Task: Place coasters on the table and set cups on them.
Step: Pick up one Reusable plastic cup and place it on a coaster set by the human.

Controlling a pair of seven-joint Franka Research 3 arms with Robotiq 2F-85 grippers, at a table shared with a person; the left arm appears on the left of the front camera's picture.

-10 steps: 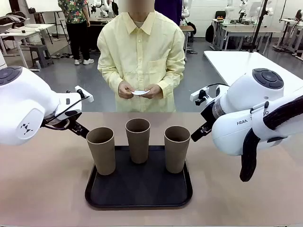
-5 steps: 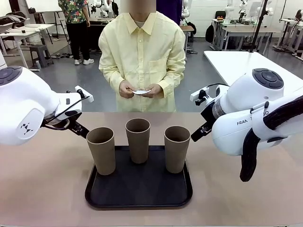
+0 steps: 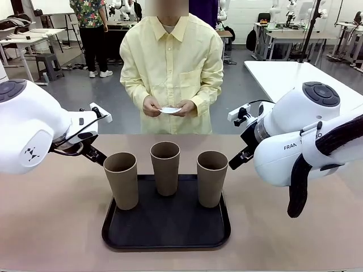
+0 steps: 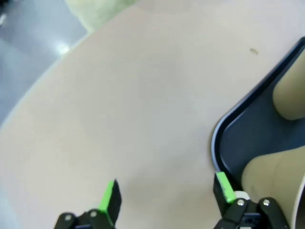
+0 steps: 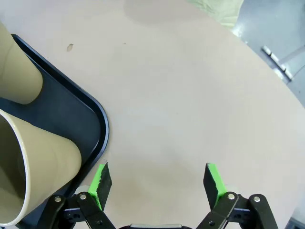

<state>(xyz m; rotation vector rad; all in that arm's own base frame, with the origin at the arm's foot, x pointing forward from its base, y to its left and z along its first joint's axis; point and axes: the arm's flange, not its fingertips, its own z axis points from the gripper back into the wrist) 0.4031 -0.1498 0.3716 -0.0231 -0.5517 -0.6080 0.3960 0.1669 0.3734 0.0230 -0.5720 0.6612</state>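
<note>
The coasters are thin white paper pinched between the person's hands, held beyond the far edge of the table; how many there are I cannot tell. The three cups stand upright on the black tray: one at the middle of its far edge, one toward its left edge, one toward its right edge. The tray lies by the table's near edge, in the middle. My left gripper hangs over bare tabletop just beside the tray's far left corner, jaws spread wide and holding nothing. My right gripper hangs by the far right corner, equally wide, also empty.
</note>
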